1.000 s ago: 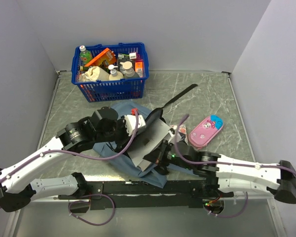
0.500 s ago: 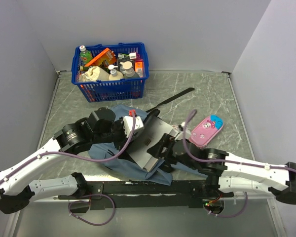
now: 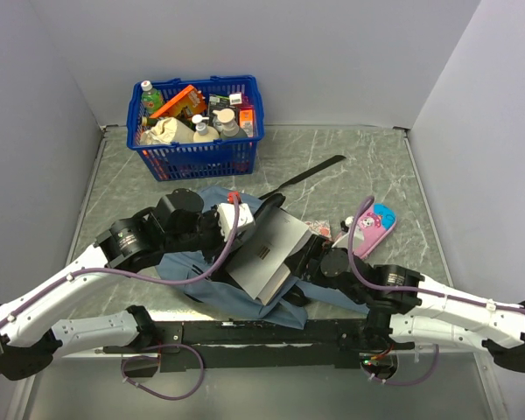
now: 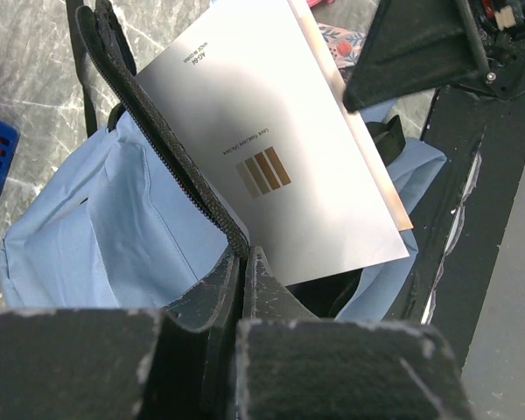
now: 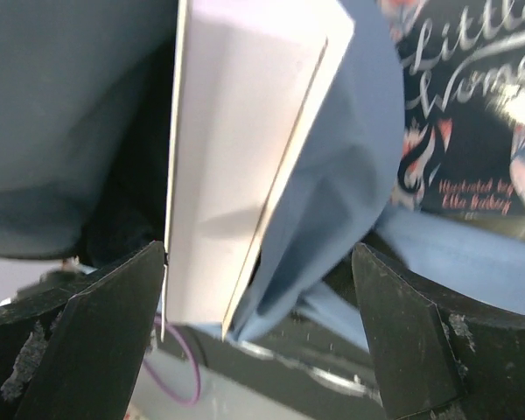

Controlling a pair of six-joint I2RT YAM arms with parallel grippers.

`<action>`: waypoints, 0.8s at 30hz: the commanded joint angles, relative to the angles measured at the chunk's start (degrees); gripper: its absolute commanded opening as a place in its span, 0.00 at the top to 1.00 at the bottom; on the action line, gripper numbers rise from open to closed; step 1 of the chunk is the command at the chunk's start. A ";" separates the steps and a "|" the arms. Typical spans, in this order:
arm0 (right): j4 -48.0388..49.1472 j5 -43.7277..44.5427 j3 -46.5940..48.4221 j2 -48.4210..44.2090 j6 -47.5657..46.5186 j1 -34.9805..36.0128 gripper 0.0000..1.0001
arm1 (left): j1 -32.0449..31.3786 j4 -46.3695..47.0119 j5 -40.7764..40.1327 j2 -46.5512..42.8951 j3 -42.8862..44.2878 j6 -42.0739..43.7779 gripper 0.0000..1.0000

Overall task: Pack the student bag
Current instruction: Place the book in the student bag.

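Observation:
The student bag (image 3: 212, 284) lies crumpled between the arms, its mouth held up. My left gripper (image 4: 239, 255) is shut on the bag's dark zipper edge (image 4: 157, 131); from above it (image 3: 245, 217) sits over the middle of the bag, at the left edge of its opening. A grey-white book (image 3: 267, 254) leans half inside the opening. The same book (image 4: 280, 149) fills the left wrist view. My right gripper (image 3: 304, 261) is open at the book's right edge. In the right wrist view its jaws stand wide around the book's corner (image 5: 236, 131) and a fold of bag fabric (image 5: 332, 201), gripping neither.
A blue basket (image 3: 197, 156) of bottles and packets stands at the back left. A pink pencil case (image 3: 372, 229) lies to the right. A dark "Little Women" book (image 5: 472, 122) lies under the bag's right side. A black strap (image 3: 313, 171) trails behind the bag.
My right gripper has opened and let go of the grey-white book, and the arm has drawn back to the right. The book now rests in the bag's mouth. The left gripper kept its hold.

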 commanded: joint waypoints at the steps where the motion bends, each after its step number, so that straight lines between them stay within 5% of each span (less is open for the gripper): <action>1: 5.95 4.86 1.50 -0.26 -5.14 -1.91 0.07 | 0.21 5.37 2.35 -0.78 1.39 -0.52 0.99; 11: 17.90 1.09 -0.61 5.00 -7.79 -5.25 0.09 | 0.56 5.89 2.70 -0.70 1.29 -0.79 0.99; 17: 19.67 -1.46 -1.49 6.16 -5.77 -5.78 0.21 | 0.65 5.89 2.61 -0.87 1.65 -0.61 0.99; 20: 16.35 -0.94 -0.79 5.02 -3.40 -5.78 0.36 | 0.82 6.16 2.70 -0.87 1.74 -0.61 0.99; 21: 15.29 -0.76 -0.53 4.49 -1.74 -5.69 0.52 | 0.82 6.24 2.70 -0.87 1.74 -0.70 0.99; 24: 15.09 -0.58 -1.75 2.12 6.25 -5.78 0.77 | 1.17 6.51 2.79 -0.70 2.26 -0.87 0.99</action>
